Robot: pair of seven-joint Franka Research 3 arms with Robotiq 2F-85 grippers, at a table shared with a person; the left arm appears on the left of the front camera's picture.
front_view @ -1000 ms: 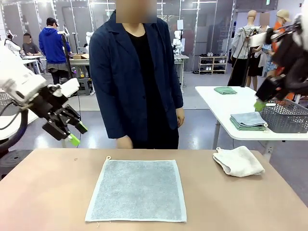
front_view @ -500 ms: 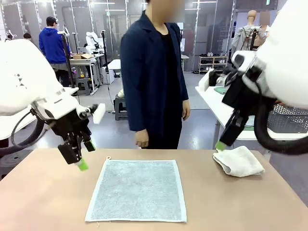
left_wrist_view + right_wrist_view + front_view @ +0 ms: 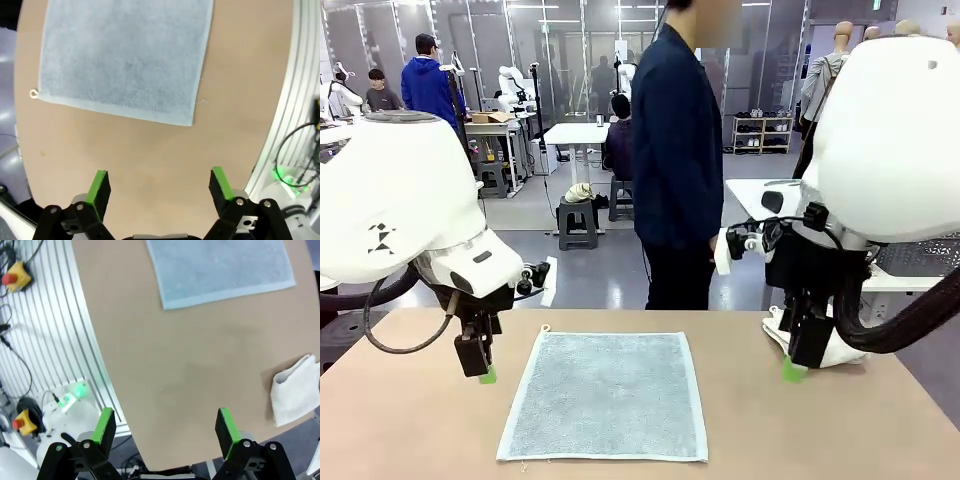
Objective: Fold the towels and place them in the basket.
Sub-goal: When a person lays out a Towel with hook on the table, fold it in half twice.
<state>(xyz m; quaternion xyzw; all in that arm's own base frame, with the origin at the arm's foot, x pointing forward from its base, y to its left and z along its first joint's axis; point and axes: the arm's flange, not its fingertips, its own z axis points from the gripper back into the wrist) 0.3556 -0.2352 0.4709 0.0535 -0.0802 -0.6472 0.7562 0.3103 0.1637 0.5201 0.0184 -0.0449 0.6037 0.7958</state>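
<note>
A pale blue-grey towel [image 3: 605,395] lies spread flat in the middle of the brown table [image 3: 410,430]. A white towel [image 3: 848,348] sits loosely folded at the table's far right, partly behind my right arm. My left gripper [image 3: 486,374] points down just left of the flat towel's far left part. In the left wrist view this gripper [image 3: 159,186] is open over bare table, with the towel [image 3: 125,55] ahead of it. My right gripper [image 3: 793,371] hangs well above the table in front of the white towel. Its wrist view shows it [image 3: 165,427] open, the white towel [image 3: 295,390] off to the right and the blue-grey towel [image 3: 220,265] beyond. The basket [image 3: 920,258] stands on a white side table behind my right arm.
A person [image 3: 678,170] in a dark jacket stands side-on at the table's far edge. The table's near rim and a ribbed metal frame [image 3: 45,330] lie at the left of my right wrist view. Other tables and people are farther back.
Both arms have swung down from high at the sides to lower over the table, left beside the flat towel, right in front of the white towel. The person has turned sideways.
</note>
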